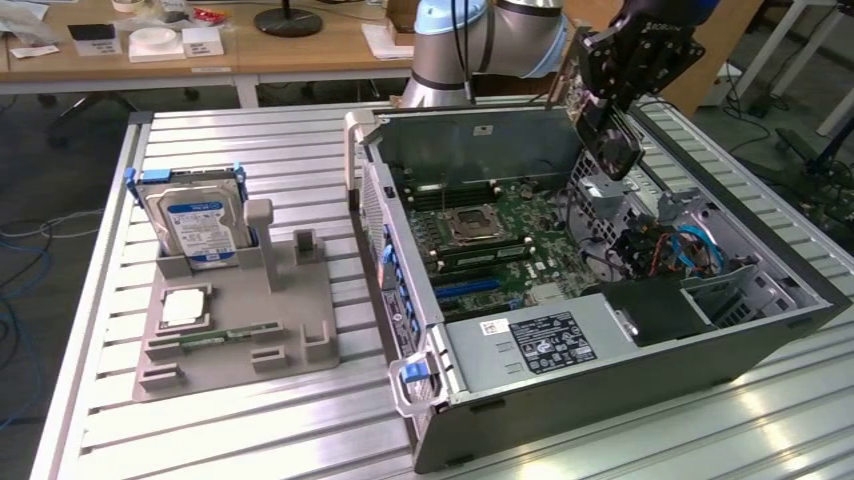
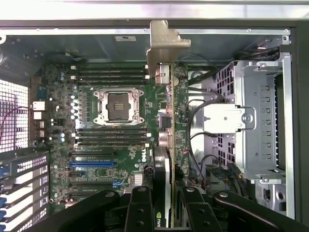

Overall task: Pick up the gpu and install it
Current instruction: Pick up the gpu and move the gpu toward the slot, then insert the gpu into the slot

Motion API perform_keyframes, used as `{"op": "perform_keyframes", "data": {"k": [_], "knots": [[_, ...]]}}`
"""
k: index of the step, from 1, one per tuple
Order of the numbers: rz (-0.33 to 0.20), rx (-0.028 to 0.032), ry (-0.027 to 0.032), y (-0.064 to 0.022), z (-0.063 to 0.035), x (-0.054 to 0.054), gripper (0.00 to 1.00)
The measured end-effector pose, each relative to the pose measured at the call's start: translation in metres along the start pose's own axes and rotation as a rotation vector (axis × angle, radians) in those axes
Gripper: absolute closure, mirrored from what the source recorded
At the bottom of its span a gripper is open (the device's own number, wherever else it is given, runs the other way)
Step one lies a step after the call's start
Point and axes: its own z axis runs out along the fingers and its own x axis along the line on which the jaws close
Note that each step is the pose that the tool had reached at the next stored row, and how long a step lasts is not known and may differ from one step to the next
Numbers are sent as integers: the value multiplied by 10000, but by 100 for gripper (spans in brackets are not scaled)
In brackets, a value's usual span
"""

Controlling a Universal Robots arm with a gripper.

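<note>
The gpu [image 1: 611, 150] hangs on edge above the far side of the open computer case [image 1: 601, 390], with my gripper [image 1: 619, 112] shut on it from above. In the wrist view the gpu [image 2: 164, 96] appears edge-on as a thin green board. Its silvery bracket [image 2: 163, 46] is at the far end, and my black fingers [image 2: 140, 205] clamp it at the near end. Below it lies the green motherboard [image 2: 116, 145] with a CPU socket [image 2: 118, 106] and a blue slot [image 2: 91, 164]. The card is above the board and touches no slot.
A grey fixture [image 1: 234, 320] in the exterior view's left part holds a blue-labelled hard drive [image 1: 198, 225] and a narrow memory stick [image 1: 214, 340]. Inside the case, a metal drive cage [image 2: 256, 125], cables [image 1: 667, 250] and the power supply [image 1: 534, 345] flank the motherboard.
</note>
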Motion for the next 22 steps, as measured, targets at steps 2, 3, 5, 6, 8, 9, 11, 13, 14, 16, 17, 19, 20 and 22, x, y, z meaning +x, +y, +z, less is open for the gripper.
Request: {"op": "perform_keyframes", "data": {"k": [2, 3, 5, 6, 8, 9, 11, 13, 14, 16, 17, 19, 20, 22], "knots": [[-1, 0, 0, 0, 0, -1, 73], [-1, 0, -1, 0, 0, -2, 73], [-1, 0, 0, 0, 0, -2, 73], [0, 0, 0, 0, 0, -1, 73], [0, 0, 0, 0, 0, -1, 73], [-1, 0, 0, 0, 0, -2, 73], [0, 0, 0, 0, 0, -1, 73], [-2, 0, 0, 0, 0, -1, 73], [-11, 0, 1, 0, 0, -1, 73], [-80, 0, 8, 0, 0, -1, 73], [-164, 0, 17, 0, 0, -2, 73], [-437, -1, 47, 0, -1, -2, 73], [-622, -2, 66, 0, 0, -2, 73], [-965, -4, 103, 0, 0, -2, 73]]}}
